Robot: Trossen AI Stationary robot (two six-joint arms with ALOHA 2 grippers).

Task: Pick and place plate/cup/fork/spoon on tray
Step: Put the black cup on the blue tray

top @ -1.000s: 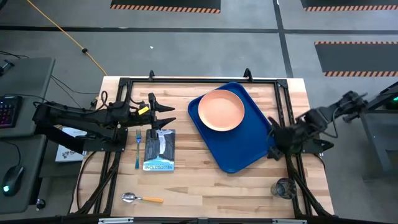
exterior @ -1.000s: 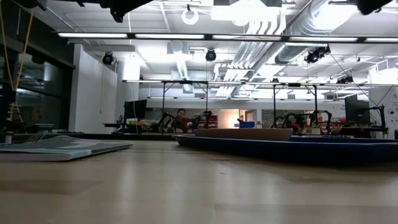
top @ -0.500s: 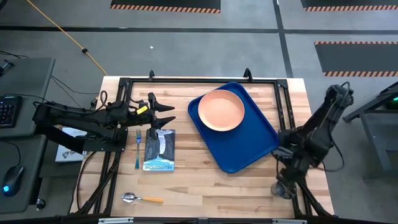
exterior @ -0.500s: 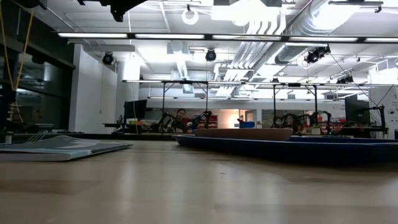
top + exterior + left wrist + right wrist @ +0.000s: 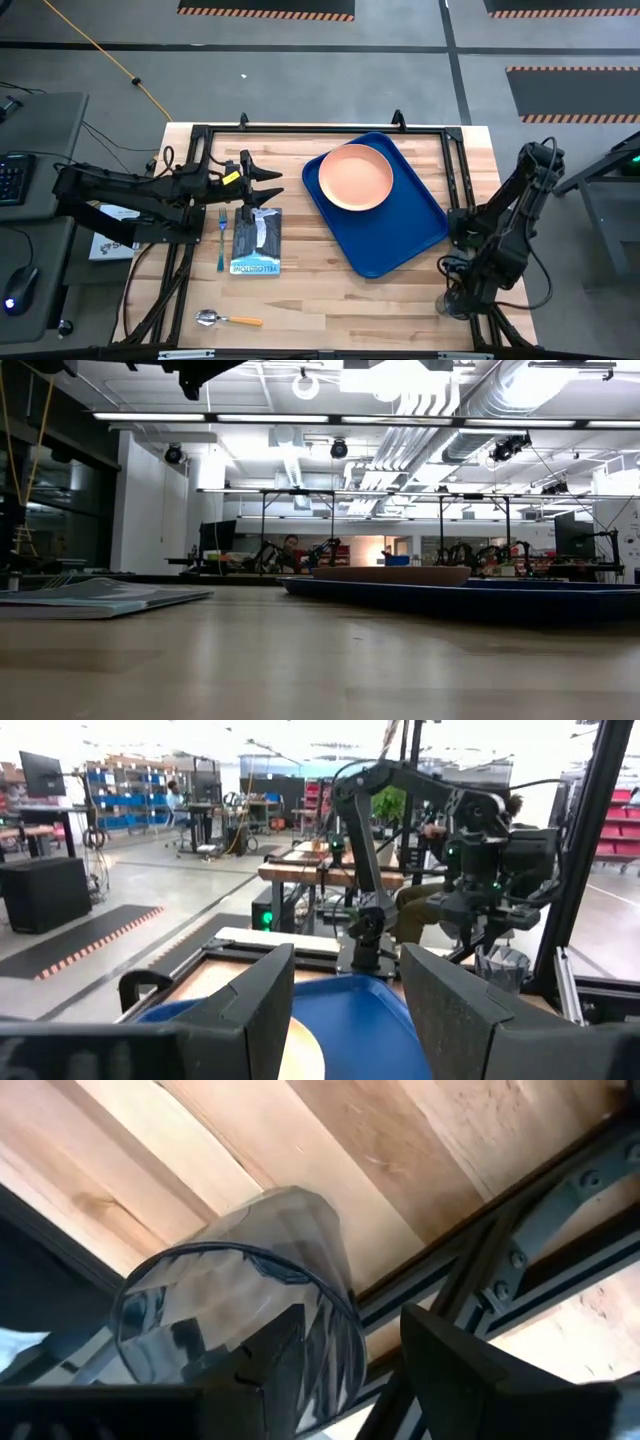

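Observation:
The greyish see-through cup [image 5: 452, 303] stands upright on its base at the table's near right corner, beside a black frame rail. My right gripper [image 5: 462, 292] is open right above it, pointing down. In the right wrist view the gripper [image 5: 350, 1370] straddles one side of the cup [image 5: 230, 1320]. The peach-orange plate [image 5: 355, 176] lies on the dark blue tray [image 5: 400, 240]. The teal fork [image 5: 221, 240] and the orange-handled spoon [image 5: 228, 319] lie on the table at the left. My left gripper [image 5: 272, 187] is open and empty over the far left. My right gripper comes at the cup from above. One finger [image 5: 270, 1365] is over the cup's mouth and the other [image 5: 450, 1370] is outside the wall near the rim [image 5: 345, 1315]. I cannot tell whether either finger touches the cup, which stands on the table.
A blue-and-white booklet [image 5: 257, 242] lies between the fork and the tray. Black frame rails [image 5: 470, 230] run along the table's edges, one right beside the cup. Bare wood lies between the spoon and the cup along the near edge.
My right gripper has gone from beside the tray's right edge toward the table's near edge and down over the cup, its arm turning to point down. The cup, tray, plate, fork and spoon have stayed where they were.

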